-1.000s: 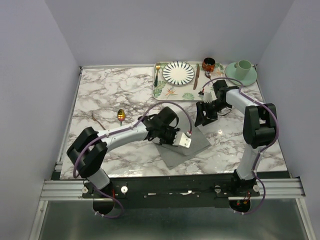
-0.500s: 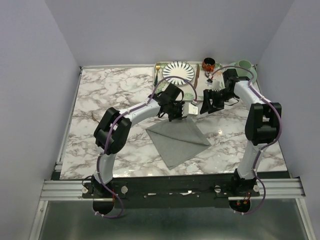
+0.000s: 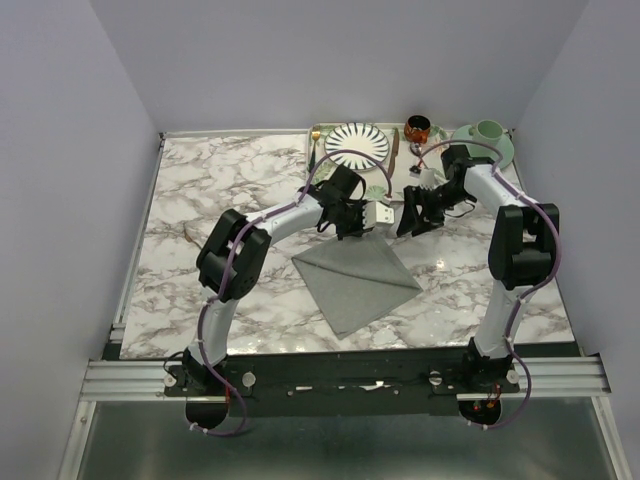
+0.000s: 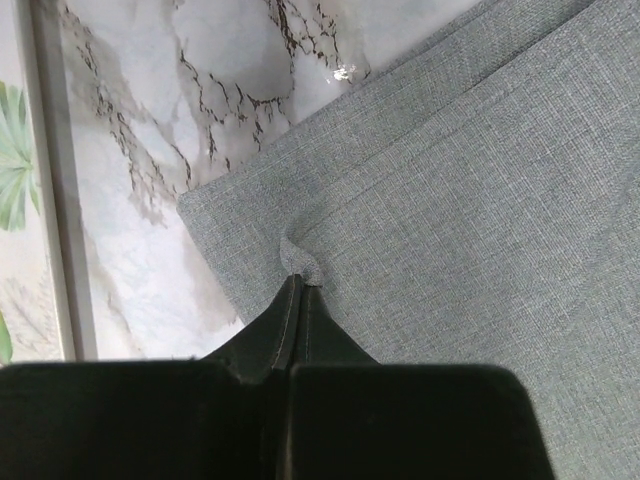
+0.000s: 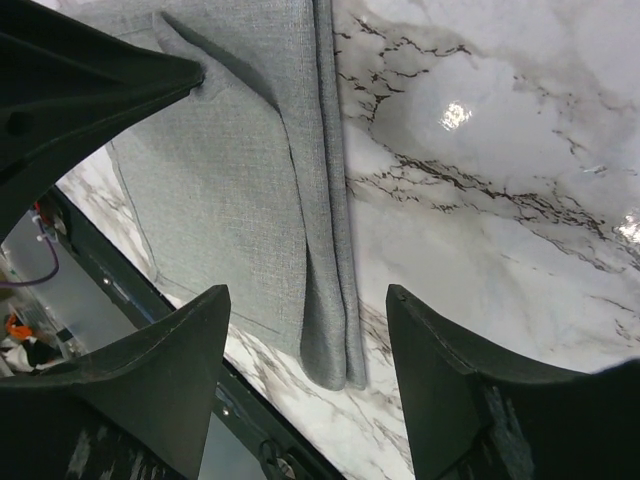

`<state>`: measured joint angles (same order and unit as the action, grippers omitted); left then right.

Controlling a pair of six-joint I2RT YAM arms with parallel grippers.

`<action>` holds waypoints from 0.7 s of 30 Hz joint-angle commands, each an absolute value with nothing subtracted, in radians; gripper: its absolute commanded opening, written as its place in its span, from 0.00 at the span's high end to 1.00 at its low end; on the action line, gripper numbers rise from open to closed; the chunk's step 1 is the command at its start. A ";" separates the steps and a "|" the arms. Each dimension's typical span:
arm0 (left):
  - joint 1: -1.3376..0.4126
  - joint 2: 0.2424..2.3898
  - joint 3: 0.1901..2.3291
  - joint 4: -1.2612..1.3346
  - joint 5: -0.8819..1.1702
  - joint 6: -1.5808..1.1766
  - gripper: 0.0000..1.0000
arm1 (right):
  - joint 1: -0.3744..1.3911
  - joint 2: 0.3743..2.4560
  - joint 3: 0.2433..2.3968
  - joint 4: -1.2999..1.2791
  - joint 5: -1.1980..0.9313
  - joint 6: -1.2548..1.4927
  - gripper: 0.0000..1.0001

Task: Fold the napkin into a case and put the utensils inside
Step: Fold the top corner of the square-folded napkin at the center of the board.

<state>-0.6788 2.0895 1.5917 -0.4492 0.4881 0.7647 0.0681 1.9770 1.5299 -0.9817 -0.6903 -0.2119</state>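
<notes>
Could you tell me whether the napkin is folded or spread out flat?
Folded: the napkin shows one layer's edge lying over another, and the right wrist view shows stacked edges.

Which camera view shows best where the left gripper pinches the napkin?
Left wrist view: the left gripper is shut on a pucker near a corner of the napkin. The top view shows this tiny; the right wrist view shows mainly folded layers.
</notes>
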 commanded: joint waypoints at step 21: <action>-0.678 2.140 1.631 -0.396 0.453 0.730 1.00 | 0.071 1.945 1.439 -0.994 -0.735 -0.235 0.28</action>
<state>-0.6788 2.1220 1.6043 -0.4221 0.4713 0.7460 0.0681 1.9766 1.4528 -0.9844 -0.7052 -0.2188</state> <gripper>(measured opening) 0.007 0.719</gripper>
